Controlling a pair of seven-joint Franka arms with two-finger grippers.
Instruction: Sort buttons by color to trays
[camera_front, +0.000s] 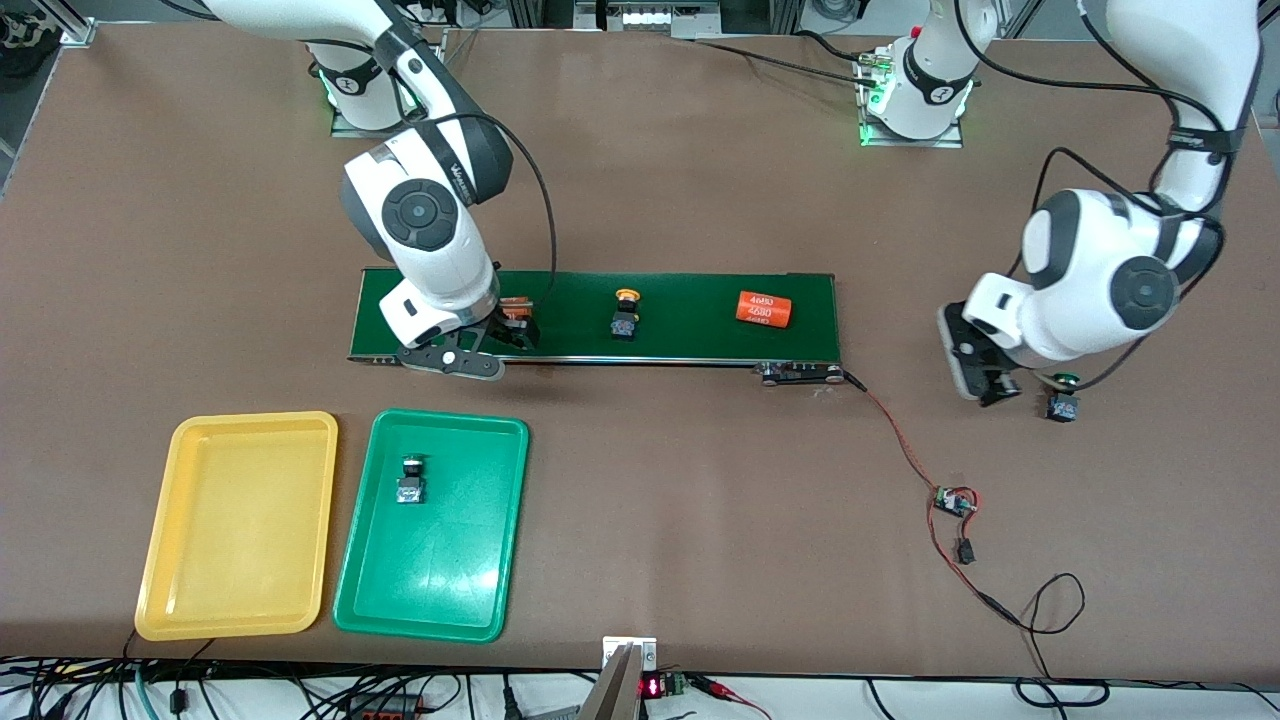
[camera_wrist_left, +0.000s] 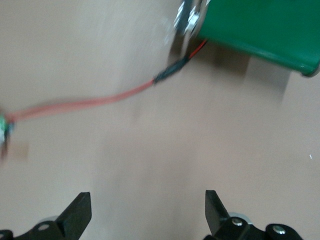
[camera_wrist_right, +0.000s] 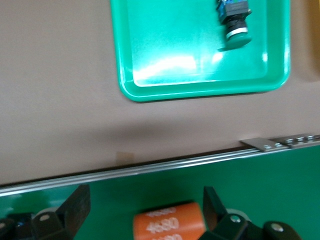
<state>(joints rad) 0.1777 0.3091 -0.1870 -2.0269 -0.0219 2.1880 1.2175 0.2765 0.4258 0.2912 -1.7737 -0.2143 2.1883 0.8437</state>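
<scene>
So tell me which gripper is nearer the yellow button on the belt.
Right. The right gripper is over the belt at its right-arm end, beside the yellow button. The left gripper is off the belt, over the table past its other end.

Both arms: glossy white shells, dark grey joint bands, round dark grey caps on wrist joints. Black cables loop outside each forearm down to wrist.

Bases: white, on metal plates, green light glowing at foot.

Right gripper (camera_front: 505, 335): black fingers (camera_wrist_right: 75, 207), wedge-shaped, silver screws just below the jaws.

Left gripper (camera_front: 990, 392): white hand body, same black fingers (camera_wrist_left: 77, 215), silver screw heads at finger roots.
</scene>
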